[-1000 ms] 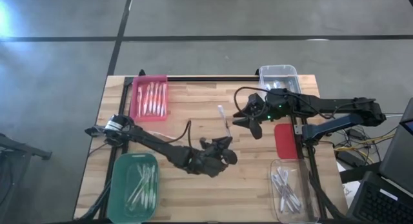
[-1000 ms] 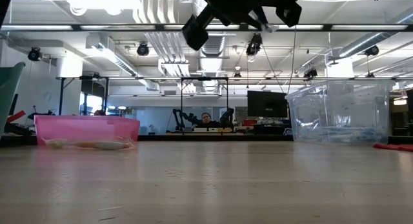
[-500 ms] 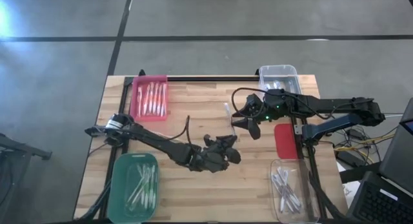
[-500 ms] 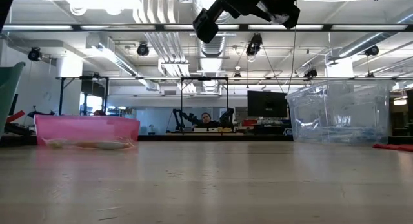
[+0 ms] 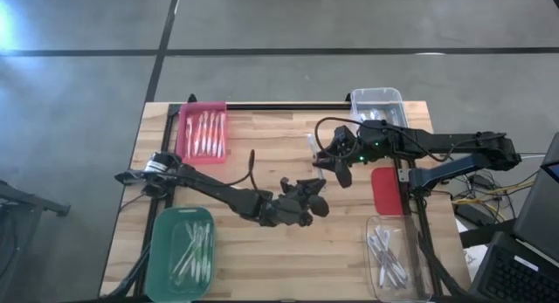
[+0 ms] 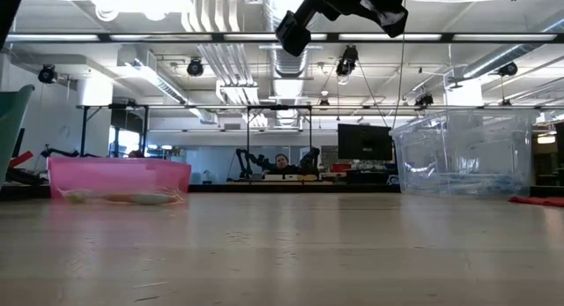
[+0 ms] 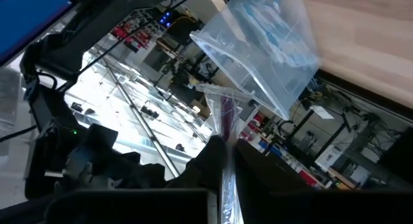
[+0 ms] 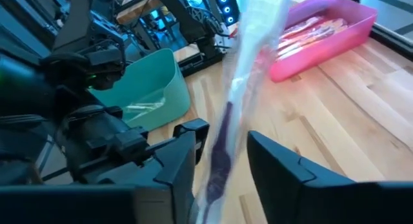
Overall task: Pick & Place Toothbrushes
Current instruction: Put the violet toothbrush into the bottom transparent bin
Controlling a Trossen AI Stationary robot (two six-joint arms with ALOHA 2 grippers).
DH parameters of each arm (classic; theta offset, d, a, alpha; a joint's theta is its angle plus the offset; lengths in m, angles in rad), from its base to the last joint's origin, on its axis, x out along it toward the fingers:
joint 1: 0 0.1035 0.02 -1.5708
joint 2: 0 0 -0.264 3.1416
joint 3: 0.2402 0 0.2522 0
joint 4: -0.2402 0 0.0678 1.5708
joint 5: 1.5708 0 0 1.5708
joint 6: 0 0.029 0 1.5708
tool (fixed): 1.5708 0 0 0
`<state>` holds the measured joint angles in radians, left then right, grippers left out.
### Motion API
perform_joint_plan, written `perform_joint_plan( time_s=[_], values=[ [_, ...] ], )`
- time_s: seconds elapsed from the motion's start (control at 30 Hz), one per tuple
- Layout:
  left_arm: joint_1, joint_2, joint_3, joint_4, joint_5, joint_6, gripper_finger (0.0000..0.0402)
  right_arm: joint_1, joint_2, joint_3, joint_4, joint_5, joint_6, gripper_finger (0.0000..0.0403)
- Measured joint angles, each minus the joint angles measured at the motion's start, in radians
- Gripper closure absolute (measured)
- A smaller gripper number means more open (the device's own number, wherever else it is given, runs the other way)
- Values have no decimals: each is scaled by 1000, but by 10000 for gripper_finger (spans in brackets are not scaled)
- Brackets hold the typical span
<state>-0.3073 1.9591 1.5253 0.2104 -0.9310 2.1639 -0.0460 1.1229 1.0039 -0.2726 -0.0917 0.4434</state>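
From above, my left arm (image 5: 210, 188) reaches across the desk (image 5: 262, 137) to its middle. My right arm (image 5: 437, 146) comes in from the other side, and the two sets of jaws meet there. One wrapped toothbrush (image 5: 312, 148) stands between them, above the bare wood. More toothbrushes (image 5: 206, 131) lie in the pink bin (image 5: 185, 144) at the far left corner. Others lie in the green bin (image 5: 164, 251) at the near left and in the two clear bins – one at the far right (image 5: 377, 93), one at the near right (image 5: 374, 251). A flat red piece (image 5: 385, 189) lies beside my right arm.

From desk height, only dark arm parts (image 6: 344, 2) show, high above the wood; I cannot tell whose they are. The pink bin sits on the left and a clear bin (image 6: 463, 152) on the right. A person (image 6: 280, 162) sits far back in the room.

Past my left wrist, my left jaws are closed on the toothbrush's lower part – it points towards the clear bin.

Past my right wrist, my right jaws stand apart, one finger on each side of the toothbrush, with a gap showing on both sides. Beyond them are the green and pink bins.
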Motion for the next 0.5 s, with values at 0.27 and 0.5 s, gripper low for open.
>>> perform_joint_plan(
  time_s=[0.27, 0.5],
  values=[
    [0, 0, 0, -1, 0, 8, 371, 0, -1, 0, 0, 16, -2, 338],
    [0, 0, -1, -14, 0, 8, 364, 0, -2, 0, -1, 12, -1, 382]
  ],
)
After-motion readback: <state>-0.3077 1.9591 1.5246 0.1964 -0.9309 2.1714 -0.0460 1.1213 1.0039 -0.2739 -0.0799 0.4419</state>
